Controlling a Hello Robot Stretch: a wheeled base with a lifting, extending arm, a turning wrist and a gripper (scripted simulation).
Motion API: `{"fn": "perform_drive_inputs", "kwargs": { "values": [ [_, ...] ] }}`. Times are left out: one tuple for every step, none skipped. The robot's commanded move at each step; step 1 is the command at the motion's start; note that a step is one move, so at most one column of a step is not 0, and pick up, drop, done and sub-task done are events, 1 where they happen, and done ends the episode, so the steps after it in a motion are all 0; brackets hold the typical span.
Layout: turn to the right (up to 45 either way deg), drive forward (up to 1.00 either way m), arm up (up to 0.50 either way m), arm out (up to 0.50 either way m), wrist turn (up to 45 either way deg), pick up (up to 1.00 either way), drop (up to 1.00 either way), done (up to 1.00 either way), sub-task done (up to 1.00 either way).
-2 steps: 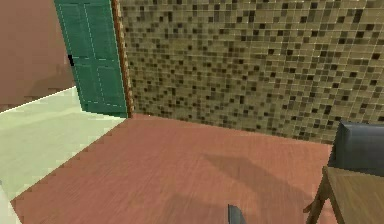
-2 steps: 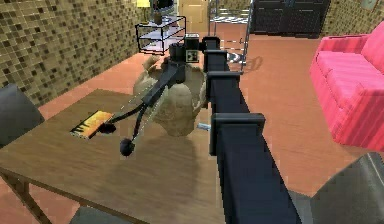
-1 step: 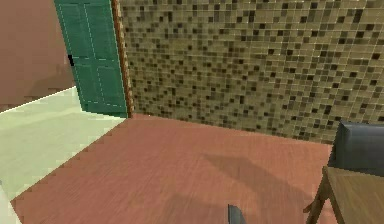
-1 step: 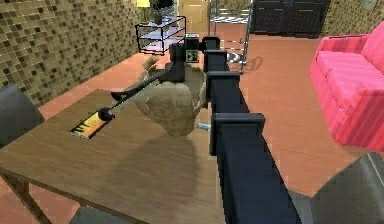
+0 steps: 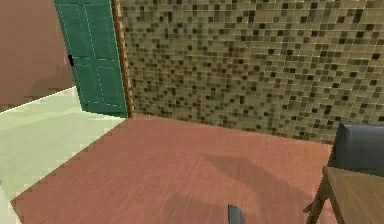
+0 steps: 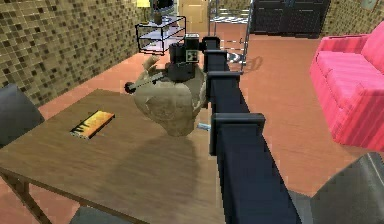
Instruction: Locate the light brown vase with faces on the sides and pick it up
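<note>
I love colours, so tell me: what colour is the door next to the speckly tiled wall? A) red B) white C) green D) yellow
C: in the forward view, the door just left of the tiled wall is dark green.

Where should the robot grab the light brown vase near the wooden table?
Probably the upper end of the vase, coming down from above. Its belly looks wide and round, likely too fat to grab, while the top seems narrower. The hand sits at that upper end. Whether it holds the vase cannot be told, because the table lies right behind it.
</note>
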Motion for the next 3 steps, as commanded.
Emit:
{"fn": "perform_drive_inputs", "kwargs": {
  "values": [
    [0.0,0.00,0.00,0.00,33.0,0.00,0.00,0.00,0.00],
    [0.0,0.00,0.00,0.00,0.0,1.00,0.00,0.00,0.00],
    [0.0,0.00,0.00,0.00,0.0,0.00,0.00,1.00,0.00]
  ]
}}
